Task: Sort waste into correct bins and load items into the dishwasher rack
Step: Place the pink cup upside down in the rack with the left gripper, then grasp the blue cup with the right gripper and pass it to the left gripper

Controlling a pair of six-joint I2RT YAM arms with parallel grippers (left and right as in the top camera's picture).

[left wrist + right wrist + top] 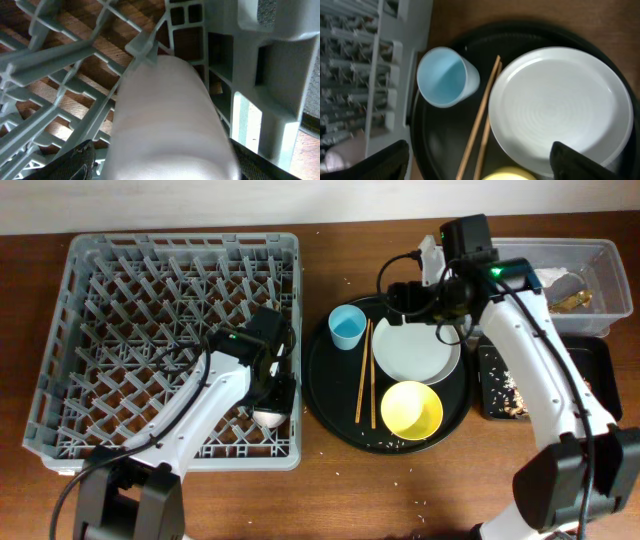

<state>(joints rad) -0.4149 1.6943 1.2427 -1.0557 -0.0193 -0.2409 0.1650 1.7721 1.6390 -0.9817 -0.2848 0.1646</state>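
Note:
My left gripper (270, 402) is open around the pink-white cup (268, 417), low in the front right corner of the grey dishwasher rack (165, 280). The cup fills the left wrist view (170, 125) between the fingers. My right gripper (400, 295) is open and empty above the back of the round black tray (330, 395). On that tray are the light blue cup (347, 327), the chopsticks (365, 372), the pale plate (416, 350) and the yellow bowl (411, 409). The right wrist view shows the blue cup (447, 76), chopsticks (480, 125) and plate (560, 107).
The clear tub (600, 280) stands at the back right and holds a gold-brown wrapper (572, 300). The shallow black rectangular tray (598, 375) lies in front of it with food scraps (505, 385) at its left end. Rice bits lie scattered on the table.

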